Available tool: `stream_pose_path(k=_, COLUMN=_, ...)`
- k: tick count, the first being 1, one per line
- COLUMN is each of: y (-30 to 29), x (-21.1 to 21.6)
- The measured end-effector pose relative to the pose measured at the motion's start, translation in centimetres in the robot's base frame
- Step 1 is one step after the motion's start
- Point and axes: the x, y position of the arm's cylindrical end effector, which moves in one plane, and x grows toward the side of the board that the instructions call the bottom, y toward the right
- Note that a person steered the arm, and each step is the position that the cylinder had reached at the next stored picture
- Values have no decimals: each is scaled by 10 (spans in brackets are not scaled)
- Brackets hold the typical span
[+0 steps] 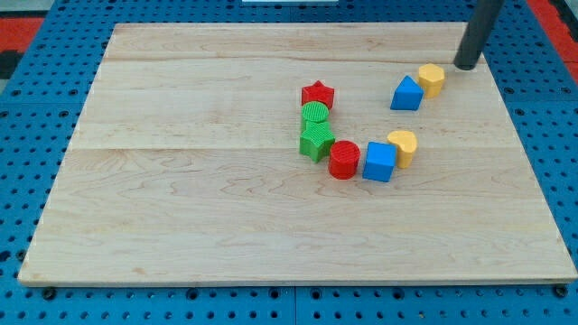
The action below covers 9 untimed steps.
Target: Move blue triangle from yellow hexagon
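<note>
Toward the desk's (181, 235) middle, a curved row runs: red star (318, 93), green cylinder (315, 114), green star (316, 141), red cylinder (344, 160), blue cube (380, 162), yellow heart (403, 145). Farther right, the blue triangle (406, 94) touches the yellow hexagon (432, 79) on its left. Rightmost, the tip (467, 65) stands just beyond the hexagon, which lies between it and the triangle. No hand exists, only a rod.

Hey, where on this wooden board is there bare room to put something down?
The view's left half, left of the red star block and green blocks, and the bottom strip below the red cylinder and blue cube. Crowded: centre-right cluster up to my tip.
</note>
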Motion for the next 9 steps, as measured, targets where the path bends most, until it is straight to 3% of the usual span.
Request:
stream_pose_path(k=5, y=-110, x=7)
stream_pose_path(k=9, y=-110, x=27)
